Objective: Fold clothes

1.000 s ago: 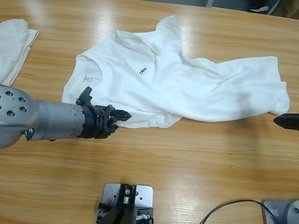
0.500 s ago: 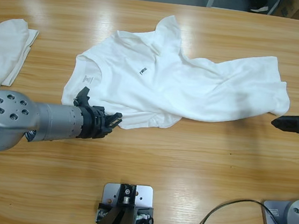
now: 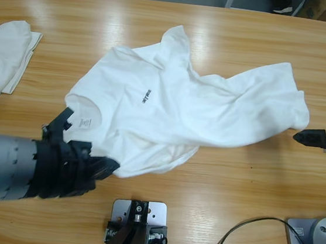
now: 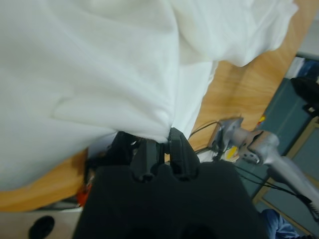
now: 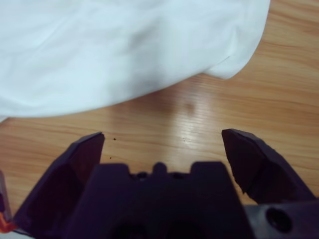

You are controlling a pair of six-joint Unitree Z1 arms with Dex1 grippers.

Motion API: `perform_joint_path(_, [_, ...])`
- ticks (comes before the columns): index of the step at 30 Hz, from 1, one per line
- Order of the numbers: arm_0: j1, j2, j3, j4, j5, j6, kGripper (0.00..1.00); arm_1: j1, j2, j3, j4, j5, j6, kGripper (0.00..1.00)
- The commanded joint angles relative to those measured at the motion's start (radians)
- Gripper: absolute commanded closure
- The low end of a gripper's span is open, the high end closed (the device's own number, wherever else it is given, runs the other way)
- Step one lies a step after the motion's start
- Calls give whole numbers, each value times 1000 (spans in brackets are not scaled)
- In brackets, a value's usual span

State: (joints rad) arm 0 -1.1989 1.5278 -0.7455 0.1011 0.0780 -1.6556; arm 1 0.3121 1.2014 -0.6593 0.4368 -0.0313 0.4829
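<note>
A white shirt (image 3: pixel 182 106) with small black chest lettering (image 3: pixel 146 95) lies crumpled across the middle of the table. My left gripper (image 3: pixel 106 166) sits at the shirt's near lower edge. In the left wrist view this gripper (image 4: pixel 162 144) is shut on a pinch of the shirt's white fabric (image 4: pixel 99 69), which hangs lifted over it. My right gripper (image 3: pixel 309 137) hovers just off the shirt's right end, apart from the cloth. In the right wrist view it (image 5: pixel 163 135) stands open over bare wood, with the shirt's edge (image 5: pixel 149 55) ahead of it.
More white clothes (image 3: pixel 2 56) lie folded at the table's left edge. A black cable (image 3: pixel 244 237) curls over the front right of the table (image 3: pixel 232 183). Bare wood runs along the far side and the front right.
My left gripper has drawn back toward the front left with the shirt's edge in it, dragging the shirt leftward and bunching its lower part. The right gripper has barely moved.
</note>
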Motion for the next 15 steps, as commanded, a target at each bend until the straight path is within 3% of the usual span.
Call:
perform_joint_path(1, [-10,4,7,54,-26,9,586,7,112,21,-13,167,40,293])
perform_joint_path(2, [-9,10,-7,41,-14,63,98,6,112,21,-18,195,44,402])
perform_joint_path(3, [-6,14,-16,25,-3,81,29,6,116,25,-18,199,65,402])
perform_joint_path(8, [2,2,-42,-3,3,96,27,-50,245,67,-101,219,129,344])
perform_joint_path(13, [5,-9,-56,0,3,103,35,-104,425,77,-220,292,175,480])
perform_joint_path(15, [7,-14,-57,0,3,104,36,-133,464,78,-243,302,185,478])
